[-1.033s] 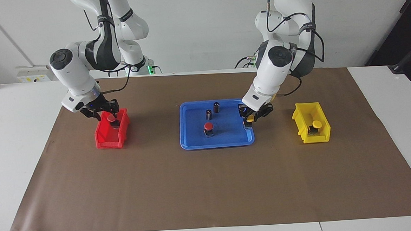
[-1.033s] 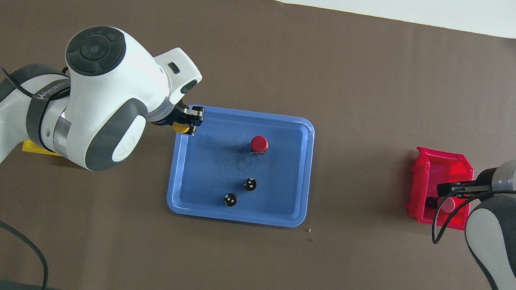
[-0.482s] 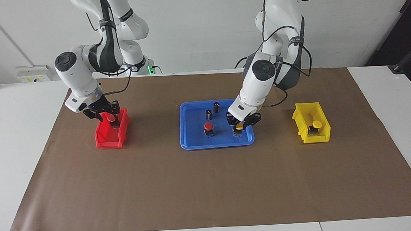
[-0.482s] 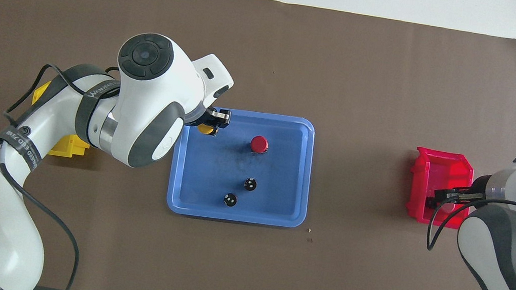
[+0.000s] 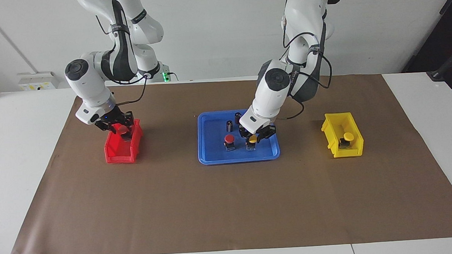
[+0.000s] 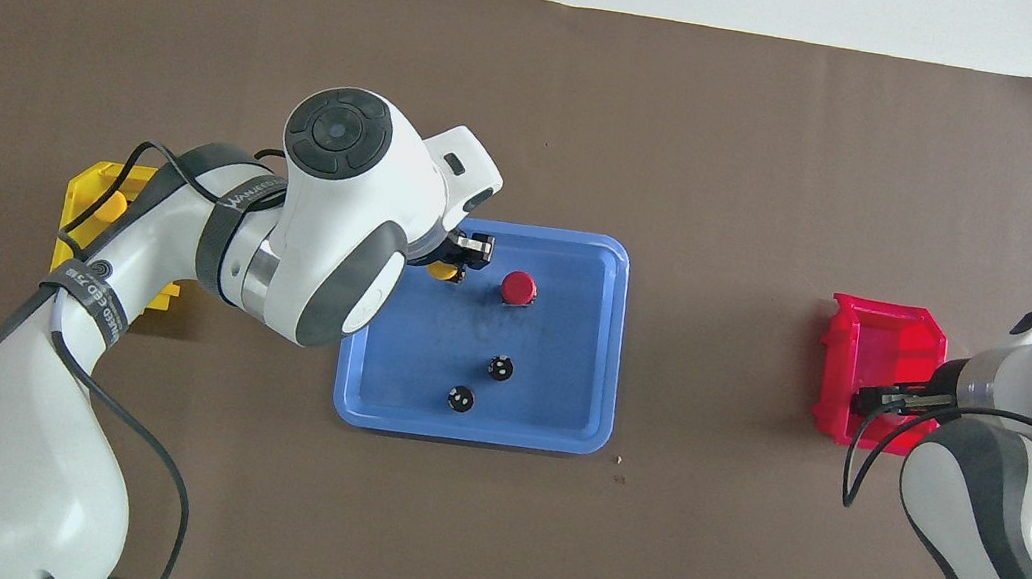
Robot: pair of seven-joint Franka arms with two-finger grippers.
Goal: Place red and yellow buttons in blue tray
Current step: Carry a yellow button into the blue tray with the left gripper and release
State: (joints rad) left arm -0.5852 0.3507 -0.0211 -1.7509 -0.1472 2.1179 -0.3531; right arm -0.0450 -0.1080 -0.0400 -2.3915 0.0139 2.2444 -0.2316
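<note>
**Yellow cap in the left gripper over the blue tray**

Blue plastic fills the middle of your table: the blue tray (image 5: 212, 157) sits on brown paper (image 5: 230, 204) between the two bins. Your left gripper (image 5: 254, 138) is over the tray, its fingers clamped on a yellow button (image 5: 252, 140) whose dark body is at or just above the tray floor; you cannot tell from either view whether it touches. Just beside it, toward the right arm's end, a red button (image 5: 229, 141) stands upright in the tray. Two dark capless cylinders (image 5: 233, 121) stand in the tray nearer to the robots.

Your right gripper (image 5: 119, 128) is down in the red bin (image 5: 116, 153) at the right arm's end, fingers set around the second red button (image 5: 122, 130); whether they press it you cannot tell. The second yellow button (image 5: 346, 139) sits in the yellow bin (image 5: 331, 137) at the left arm's end.
</note>
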